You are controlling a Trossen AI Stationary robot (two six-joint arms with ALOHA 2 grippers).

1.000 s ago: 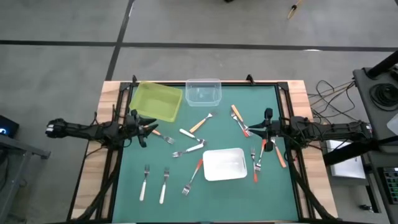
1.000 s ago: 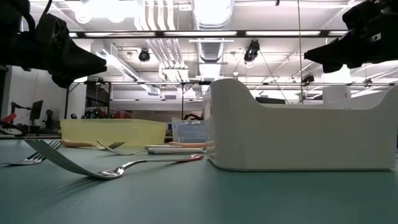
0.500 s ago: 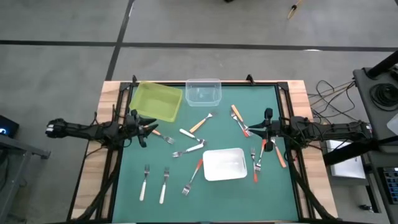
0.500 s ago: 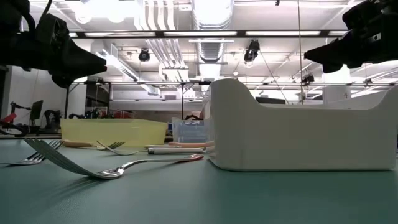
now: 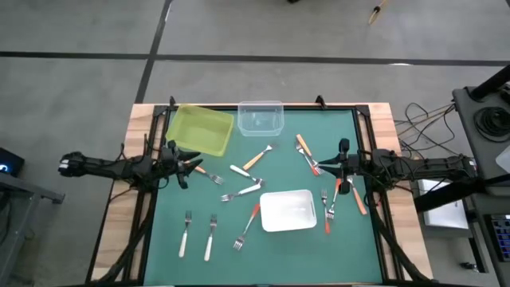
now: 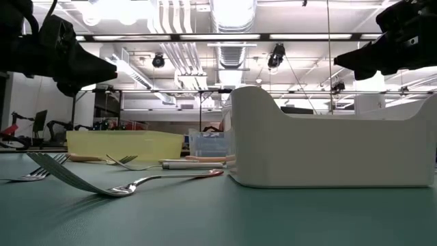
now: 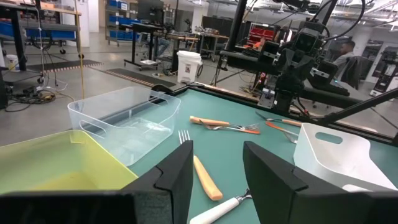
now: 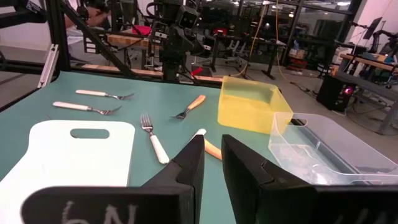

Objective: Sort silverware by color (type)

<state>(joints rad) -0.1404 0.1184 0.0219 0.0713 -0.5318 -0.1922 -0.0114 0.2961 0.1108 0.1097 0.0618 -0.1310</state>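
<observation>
Several forks with white, tan or red-orange handles lie flat and scattered on the green mat. Two white-handled ones (image 5: 185, 233) (image 5: 209, 237) lie at the near left, a tan one (image 5: 256, 157) sits mid-table, and a red-orange one (image 5: 249, 223) lies beside the white tray (image 5: 307, 219). My left gripper (image 5: 194, 165) (image 7: 217, 168) hovers level at the mat's left side, open and empty. At the right side my right gripper (image 5: 328, 166) (image 8: 213, 155) hovers level, with a narrow gap between its fingers and nothing in it.
A yellow-green tray (image 5: 199, 130) and a clear tray (image 5: 260, 118) stand at the far edge. More forks (image 5: 327, 209) lie under and near the right gripper, and one (image 5: 211, 175) lies by the left gripper. In the low view the white tray (image 6: 328, 147) stands close to the near edge.
</observation>
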